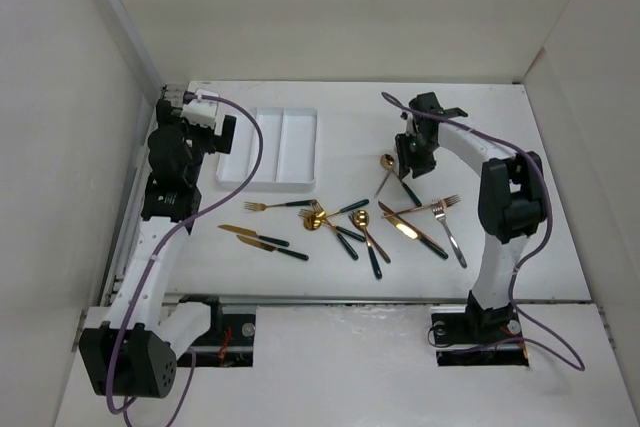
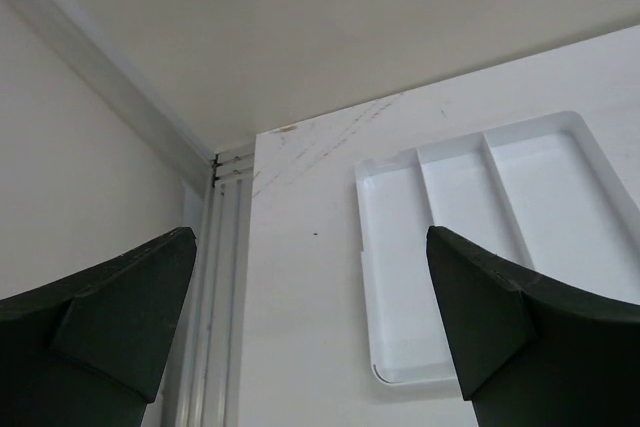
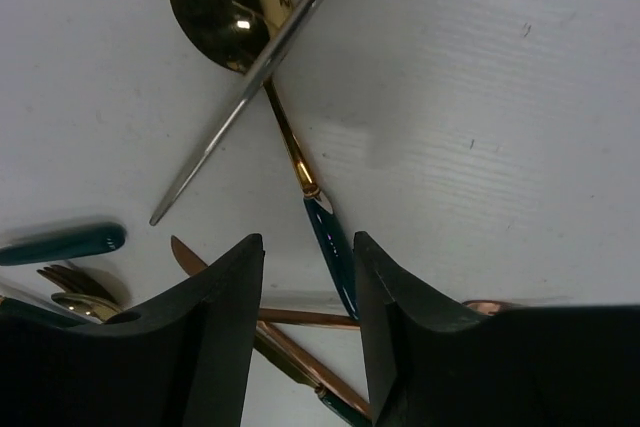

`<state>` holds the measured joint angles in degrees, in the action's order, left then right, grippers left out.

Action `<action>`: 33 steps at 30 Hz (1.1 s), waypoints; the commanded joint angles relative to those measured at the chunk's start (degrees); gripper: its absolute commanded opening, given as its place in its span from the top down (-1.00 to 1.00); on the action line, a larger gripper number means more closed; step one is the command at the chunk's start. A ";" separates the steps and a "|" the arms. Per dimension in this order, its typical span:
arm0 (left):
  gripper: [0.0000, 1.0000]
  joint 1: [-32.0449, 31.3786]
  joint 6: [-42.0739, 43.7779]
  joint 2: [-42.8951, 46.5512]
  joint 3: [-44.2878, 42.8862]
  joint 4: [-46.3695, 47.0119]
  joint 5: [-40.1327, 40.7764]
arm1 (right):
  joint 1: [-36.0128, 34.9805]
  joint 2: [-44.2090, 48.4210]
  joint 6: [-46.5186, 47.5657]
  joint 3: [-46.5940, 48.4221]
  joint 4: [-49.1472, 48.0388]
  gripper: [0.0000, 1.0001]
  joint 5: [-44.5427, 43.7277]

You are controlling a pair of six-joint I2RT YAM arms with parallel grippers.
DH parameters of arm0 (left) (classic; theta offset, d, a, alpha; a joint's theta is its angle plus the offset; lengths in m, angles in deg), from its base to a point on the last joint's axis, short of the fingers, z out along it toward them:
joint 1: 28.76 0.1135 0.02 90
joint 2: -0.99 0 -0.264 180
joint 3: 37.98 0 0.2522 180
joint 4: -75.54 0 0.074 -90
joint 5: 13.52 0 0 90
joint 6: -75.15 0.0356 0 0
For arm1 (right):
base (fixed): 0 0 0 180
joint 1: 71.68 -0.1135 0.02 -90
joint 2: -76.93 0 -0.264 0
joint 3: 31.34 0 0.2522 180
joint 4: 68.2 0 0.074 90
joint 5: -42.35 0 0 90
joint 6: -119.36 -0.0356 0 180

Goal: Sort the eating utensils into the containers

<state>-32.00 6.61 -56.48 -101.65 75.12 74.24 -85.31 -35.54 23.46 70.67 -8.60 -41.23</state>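
Note:
The white cutlery tray [image 1: 285,152] lies at the back left, and its compartments show nothing in them. My left gripper [image 1: 222,134] hovers over its left edge, jaws wide apart and empty; the left wrist view shows the gripper [image 2: 308,237] above the tray [image 2: 480,247]. My right gripper [image 1: 410,162] is low over a gold spoon [image 1: 387,161] with a dark green handle. In the right wrist view the gripper [image 3: 308,239] stands open, the spoon's green handle [image 3: 333,247] lying between the fingers, close to the right one. The spoon's bowl [image 3: 228,7] lies beyond.
A silver utensil handle [image 3: 250,87] crosses over the spoon's neck. Several gold and green forks, knives and spoons [image 1: 345,225] lie scattered in mid-table, a silver fork [image 1: 448,227] at their right. White walls enclose the table.

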 commanded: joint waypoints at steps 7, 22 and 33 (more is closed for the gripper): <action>-1.00 -0.53 -3.25 4.04 2.80 0.72 -0.75 | -2.89 -3.63 -3.43 -1.59 0.47 0.09 -5.10; -1.00 -0.53 -3.87 4.56 2.80 0.72 -1.36 | -3.42 -10.05 -4.74 4.56 3.72 1.00 -15.28; -1.00 -0.53 -3.87 4.04 2.27 0.81 -1.89 | -5.18 -10.23 -2.55 21.79 9.17 1.00 -18.76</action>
<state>-32.42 3.61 -53.36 -99.07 73.94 73.30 -89.81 -48.57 19.97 88.79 0.10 -65.69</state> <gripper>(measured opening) 0.997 0.086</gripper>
